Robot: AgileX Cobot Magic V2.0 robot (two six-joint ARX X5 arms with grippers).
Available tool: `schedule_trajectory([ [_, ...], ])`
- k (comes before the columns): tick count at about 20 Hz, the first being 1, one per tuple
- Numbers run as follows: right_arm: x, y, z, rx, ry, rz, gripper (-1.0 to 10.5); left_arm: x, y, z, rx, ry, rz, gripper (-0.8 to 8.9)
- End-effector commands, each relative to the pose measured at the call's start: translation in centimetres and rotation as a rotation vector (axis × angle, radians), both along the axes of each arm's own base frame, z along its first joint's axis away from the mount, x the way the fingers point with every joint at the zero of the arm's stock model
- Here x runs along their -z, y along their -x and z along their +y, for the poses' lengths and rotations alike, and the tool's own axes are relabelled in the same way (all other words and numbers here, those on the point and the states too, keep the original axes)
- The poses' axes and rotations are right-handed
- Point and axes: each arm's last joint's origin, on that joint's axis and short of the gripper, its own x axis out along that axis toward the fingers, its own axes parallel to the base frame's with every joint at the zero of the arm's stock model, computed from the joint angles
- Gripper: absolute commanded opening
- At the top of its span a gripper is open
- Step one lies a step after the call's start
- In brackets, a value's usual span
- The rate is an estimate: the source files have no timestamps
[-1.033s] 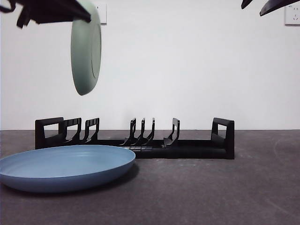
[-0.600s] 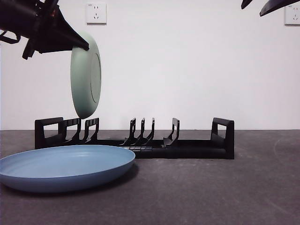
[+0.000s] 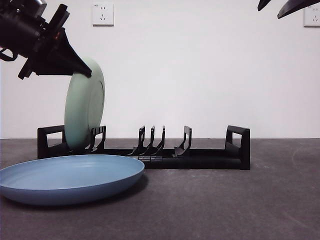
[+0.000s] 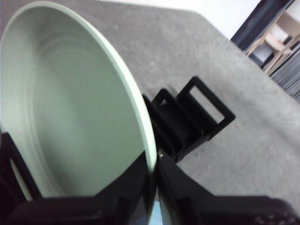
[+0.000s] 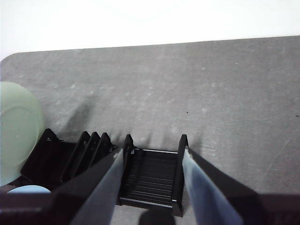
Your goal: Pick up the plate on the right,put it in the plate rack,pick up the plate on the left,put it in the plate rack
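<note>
1. The left pincer (image 3: pixel 86 71) came in from high up, above the end of the plate rack (image 3: pixel 145 150) nearest the blue plate. It was big and dark.
2. Its two black jaws were pinching the top rim of the green plate (image 3: pixel 84 107). In the left wrist view the jaws were pressed on both sides of that thin rim (image 4: pixel 151 159).
3. The green plate stood on its edge, tipped a little. Its bottom was down among the first upright dividers of the plate rack, next to the boxy raised end. I could not tell if it was resting in a slot.
4. The blue plate (image 3: pixel 70 177) lay flat on the dark surface (image 3: pixel 240 205), in front of the same end of the plate rack. Nothing was holding it.
5. The plate rack was long, low and black. It sat across the surface in front of the white wall (image 3: pixel 200 75), and the dividers in its middle held nothing.
6. The right pincer (image 5: pixel 152 161) hung high above the other boxy end of the plate rack. Its jaws were spread apart and held nothing. In the front view only its black tips (image 3: pixel 287 6) showed.
</note>
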Motion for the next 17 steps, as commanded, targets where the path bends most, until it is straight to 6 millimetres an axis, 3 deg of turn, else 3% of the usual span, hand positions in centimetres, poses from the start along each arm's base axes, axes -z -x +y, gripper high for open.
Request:
schedule_trajectory([
  [1,0.1,-0.1,0.1,0.004,-0.008,0.004,2.2,0.2,-0.1,0.1,-0.003,-0.062,-0.036,-0.09],
  [10,0.1,-0.1,0.1,0.004,-0.008,0.006,2.2,0.4,-0.1,-0.2,-0.052,-0.144,-0.058,0.12],
  [14,0.1,-0.1,0.1,0.003,-0.008,0.006,2.2,0.4,0.0,-0.7,-0.037,-0.143,-0.059,1.7],
  [17,0.1,-0.1,0.1,0.003,-0.008,0.006,2.2,0.4,0.1,-1.1,-0.022,-0.143,-0.056,1.98],
])
